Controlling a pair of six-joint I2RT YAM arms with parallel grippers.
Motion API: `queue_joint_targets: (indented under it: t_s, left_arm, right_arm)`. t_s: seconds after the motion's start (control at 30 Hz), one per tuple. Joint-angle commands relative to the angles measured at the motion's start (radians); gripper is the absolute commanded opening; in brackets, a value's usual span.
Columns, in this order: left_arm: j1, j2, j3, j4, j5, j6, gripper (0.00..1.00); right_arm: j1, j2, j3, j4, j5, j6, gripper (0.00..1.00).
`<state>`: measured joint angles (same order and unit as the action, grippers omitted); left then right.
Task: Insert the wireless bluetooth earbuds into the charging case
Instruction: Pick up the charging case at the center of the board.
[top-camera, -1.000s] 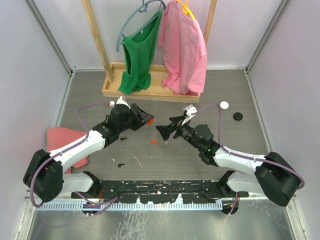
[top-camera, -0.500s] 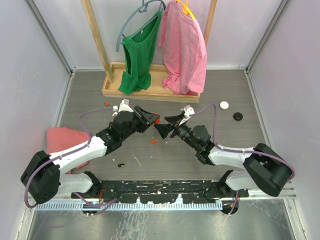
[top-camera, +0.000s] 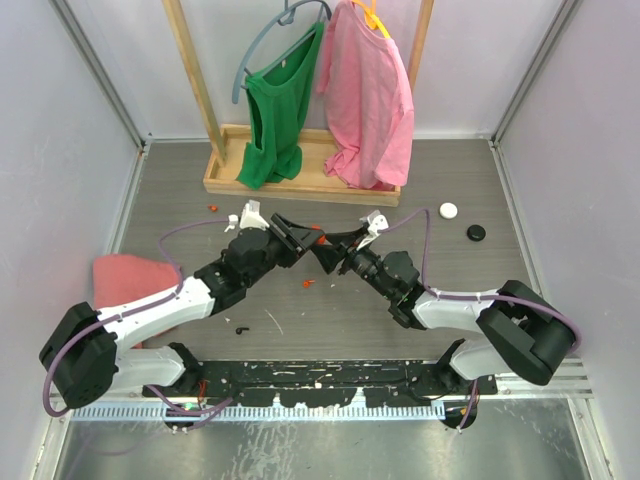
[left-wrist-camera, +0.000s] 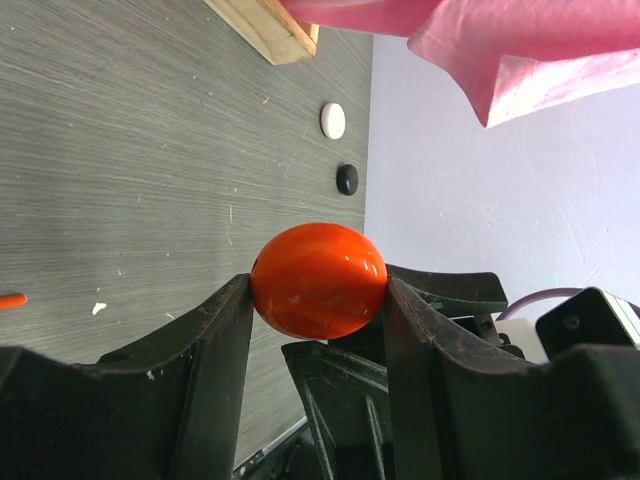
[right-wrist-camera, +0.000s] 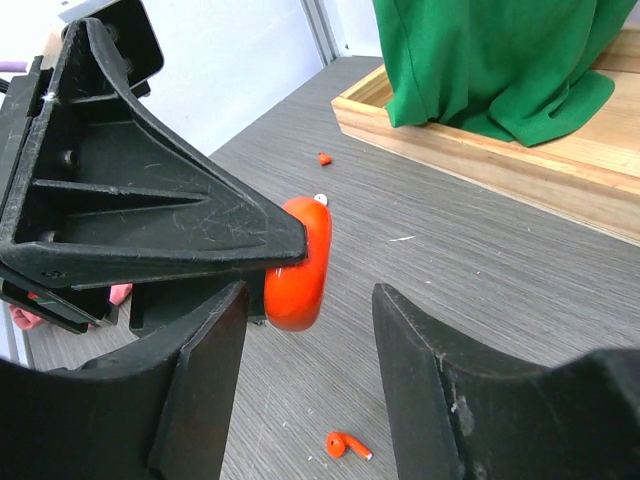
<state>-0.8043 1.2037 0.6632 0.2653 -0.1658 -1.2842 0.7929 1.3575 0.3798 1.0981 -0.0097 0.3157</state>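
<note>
The charging case (left-wrist-camera: 319, 280) is a glossy orange-red shell, shut, and my left gripper (left-wrist-camera: 319, 300) is shut on it, pinching its two sides above the table. From above, the case (top-camera: 316, 238) sits where both grippers meet. My right gripper (right-wrist-camera: 308, 320) has its jaws apart, one on either side of the case (right-wrist-camera: 298, 262), with a clear gap to the right finger (right-wrist-camera: 450, 380). One orange-red earbud (right-wrist-camera: 347, 445) lies on the table below, also in the top view (top-camera: 307, 284). Another earbud (right-wrist-camera: 324, 158) lies farther off near the wooden base.
A wooden rack base (top-camera: 300, 175) with hanging green and pink shirts stands at the back. A white puck (top-camera: 448, 211) and a black puck (top-camera: 476, 233) lie at the right. A pink cloth (top-camera: 130, 285) lies at the left. A small black piece (top-camera: 241, 330) lies near the front.
My left arm carried the case up and right toward the middle. My right gripper came left to meet it, and its jaws narrowed around the case.
</note>
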Motion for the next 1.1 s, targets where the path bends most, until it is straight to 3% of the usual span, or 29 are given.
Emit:
queue_joint_targets:
  t_s: [0.0, 0.3, 0.53, 0.63, 0.83, 1.07]
  left_arm:
    - [-0.012, -0.020, -0.005, 0.092, -0.041, -0.010, 0.41]
    - [-0.028, -0.021, -0.023, 0.105, -0.057, -0.014, 0.41]
    - [-0.027, -0.043, -0.055, 0.124, -0.070, -0.006, 0.45]
    - [-0.027, -0.060, -0.058, 0.121, -0.072, 0.017, 0.52]
    - [-0.027, -0.148, -0.069, 0.064, -0.117, 0.142, 0.66]
    - [-0.026, -0.295, -0.076, -0.003, -0.066, 0.481, 0.85]
  right_arm:
    - [0.005, -0.011, 0.014, 0.098, 0.027, -0.013, 0.58]
    - [0.006, -0.008, 0.001, 0.126, 0.044, -0.011, 0.49]
    - [0.006, -0.023, -0.002, 0.110, 0.034, -0.021, 0.22]
    - [0.005, -0.043, -0.005, 0.083, 0.024, -0.037, 0.17]
    - [0.000, -0.116, 0.004, -0.025, -0.027, -0.083, 0.11]
    - [-0.044, -0.210, 0.036, -0.203, -0.192, -0.125, 0.10]
